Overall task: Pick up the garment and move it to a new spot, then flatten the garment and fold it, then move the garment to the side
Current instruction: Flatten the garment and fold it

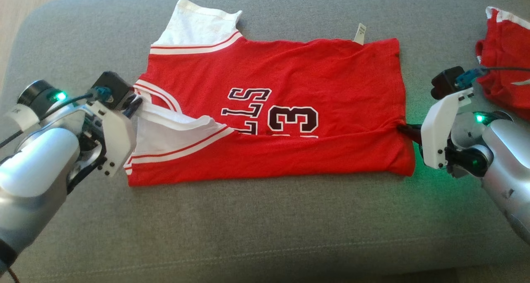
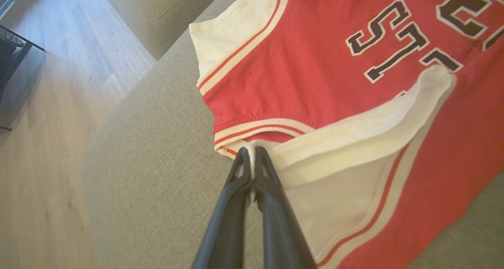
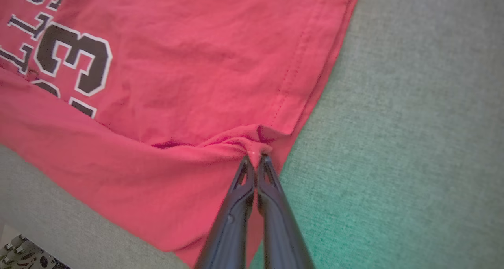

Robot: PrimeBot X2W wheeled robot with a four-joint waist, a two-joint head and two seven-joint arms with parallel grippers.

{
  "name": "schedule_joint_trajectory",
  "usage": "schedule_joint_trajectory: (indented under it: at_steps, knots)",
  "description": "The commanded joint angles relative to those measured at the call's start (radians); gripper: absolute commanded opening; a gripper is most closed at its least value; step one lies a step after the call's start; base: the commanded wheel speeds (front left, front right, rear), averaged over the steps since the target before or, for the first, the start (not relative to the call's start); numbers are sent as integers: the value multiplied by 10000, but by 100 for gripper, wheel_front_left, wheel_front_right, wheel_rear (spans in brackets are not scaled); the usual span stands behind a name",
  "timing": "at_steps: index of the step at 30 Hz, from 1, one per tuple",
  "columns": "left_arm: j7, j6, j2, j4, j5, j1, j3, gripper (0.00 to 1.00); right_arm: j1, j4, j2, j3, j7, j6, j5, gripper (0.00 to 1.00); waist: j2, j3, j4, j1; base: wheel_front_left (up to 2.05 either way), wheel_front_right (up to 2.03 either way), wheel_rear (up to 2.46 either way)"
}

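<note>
The garment (image 1: 290,88) is a red jersey with white sleeves and dark lettering, lying sideways on a grey sofa cushion with its near long edge folded over the lettering. My left gripper (image 1: 134,105) is at the collar end, shut on the white sleeve edge (image 2: 252,145). At the hem end, my right gripper (image 1: 403,129) is shut on a pinch of red hem cloth (image 3: 256,149). The folded flap (image 1: 269,158) runs between the two grips, and the white sleeve (image 2: 354,143) lies turned over the red body.
A second red and white garment (image 1: 503,59) lies bunched at the cushion's far right. The grey cushion (image 1: 265,225) stretches bare toward the front edge. Wooden floor (image 2: 47,103) and a dark table leg show beyond the cushion's left end.
</note>
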Motion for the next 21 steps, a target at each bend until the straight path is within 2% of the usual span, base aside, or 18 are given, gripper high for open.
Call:
schedule_joint_trajectory:
  at_steps: [1, 2, 3, 6, 12, 16, 21]
  knots:
    - [-125, 155, 200, 181, 38, -674, 481, 89, -228, 73, -20, -88, -246, -4, -22, 23, 0, 10, 3, -1, 0, 0, 0]
    - [-125, 155, 200, 181, 38, -674, 481, 89, -228, 73, -20, -88, -246, -4, -22, 23, 0, 10, 3, -1, 0, 0, 0]
    - [-87, 189, 122, 312, 59, -668, 440, 100, -255, 186, 29, -155, -382, -4, -12, 100, 0, 16, 11, -1, 0, 0, 0]
    - [-302, 531, -125, 605, 14, -690, 576, 100, -283, 471, 181, -356, -701, -4, 113, 100, 0, 16, 59, -1, 0, 0, 0]
    - [-1355, 1970, -517, 1181, -132, -655, 1274, 100, -227, 948, 206, -591, -1467, -4, 50, 100, 0, -189, 159, -1, 0, 0, 0]
    - [-2042, 2608, -736, 1269, -376, -453, 1695, 100, 11, 815, 177, -1106, -2544, -4, 367, 100, 0, -438, 249, -1, 0, 0, 0]
    - [-3076, 3511, -854, 767, -834, 36, 2529, 100, 298, 519, -54, -1481, -4400, -4, 9, 100, 0, -730, 246, -1, 0, 0, 0]
